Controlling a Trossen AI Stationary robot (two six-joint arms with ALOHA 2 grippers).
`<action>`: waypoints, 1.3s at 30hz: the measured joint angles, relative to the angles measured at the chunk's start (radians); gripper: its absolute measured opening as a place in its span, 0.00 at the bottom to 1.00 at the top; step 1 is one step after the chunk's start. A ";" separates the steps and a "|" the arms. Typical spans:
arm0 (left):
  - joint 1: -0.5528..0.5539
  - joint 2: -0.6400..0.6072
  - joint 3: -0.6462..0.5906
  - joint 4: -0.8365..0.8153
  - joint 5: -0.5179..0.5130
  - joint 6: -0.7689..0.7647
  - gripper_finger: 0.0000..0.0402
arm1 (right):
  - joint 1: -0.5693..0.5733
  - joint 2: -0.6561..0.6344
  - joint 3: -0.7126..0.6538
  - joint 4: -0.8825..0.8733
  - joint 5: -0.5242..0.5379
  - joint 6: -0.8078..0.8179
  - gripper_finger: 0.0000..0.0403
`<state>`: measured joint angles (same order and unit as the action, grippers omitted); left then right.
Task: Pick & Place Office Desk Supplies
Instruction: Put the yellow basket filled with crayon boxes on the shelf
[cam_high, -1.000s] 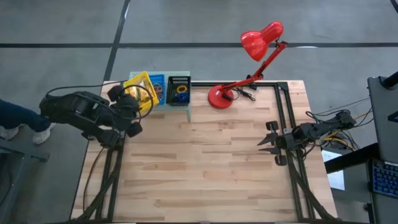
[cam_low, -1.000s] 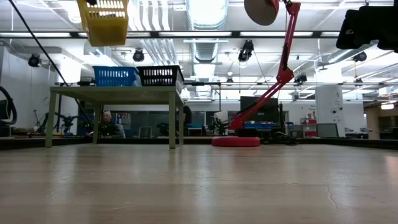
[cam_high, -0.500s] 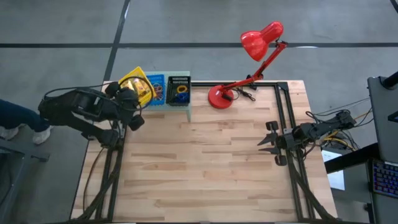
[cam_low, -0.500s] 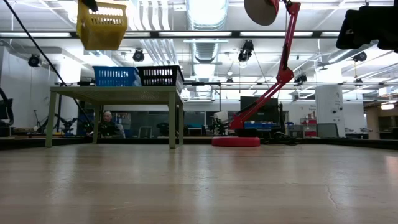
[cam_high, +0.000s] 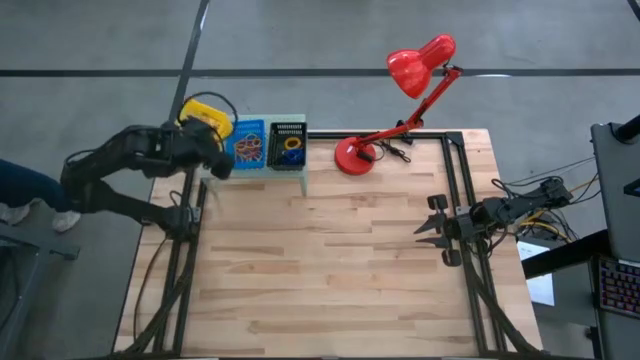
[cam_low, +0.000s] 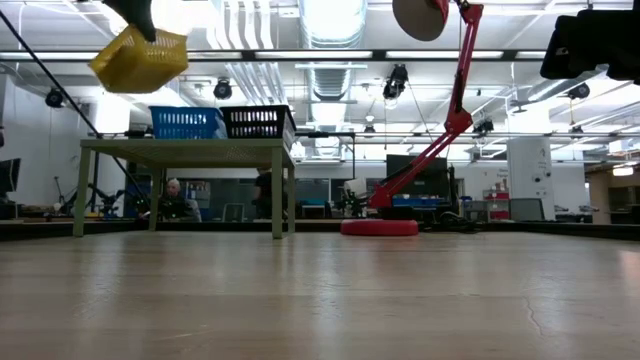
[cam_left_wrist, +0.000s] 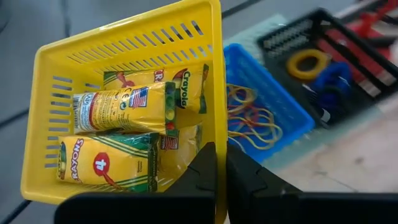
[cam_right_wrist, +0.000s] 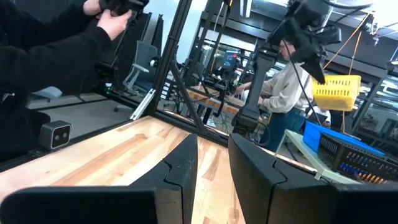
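Bright overhead ceiling lights (cam_low: 330, 20), soft shadows, blurred backgrounds

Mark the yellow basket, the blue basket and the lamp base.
yellow basket (cam_left_wrist: 53, 118): left wrist view, on its slotted far wall.
blue basket (cam_high: 250, 144): high view, on its middle, atop the shelf.
lamp base (cam_high: 352, 156): high view, on the round red foot.

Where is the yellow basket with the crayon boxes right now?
The yellow basket is up in the air, pinched at its rim by the left gripper, past the table's far left corner, just left of the blue basket on the green shelf.
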<state>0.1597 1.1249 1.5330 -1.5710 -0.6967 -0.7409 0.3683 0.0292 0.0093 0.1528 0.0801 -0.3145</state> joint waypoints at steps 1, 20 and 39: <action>0.025 0.003 0.000 0.000 0.002 -0.008 0.03 | 0.000 0.000 0.000 0.000 0.000 0.000 0.21; 0.279 0.078 0.000 0.161 0.062 -0.372 0.03 | 0.000 0.000 0.000 0.000 0.000 0.000 0.21; 0.345 0.078 0.000 0.222 0.076 -0.658 0.03 | 0.000 0.000 0.000 0.000 0.000 0.000 0.21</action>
<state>0.5052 1.2026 1.5326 -1.3492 -0.6205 -1.3989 0.3679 0.0288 0.0093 0.1528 0.0803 -0.3145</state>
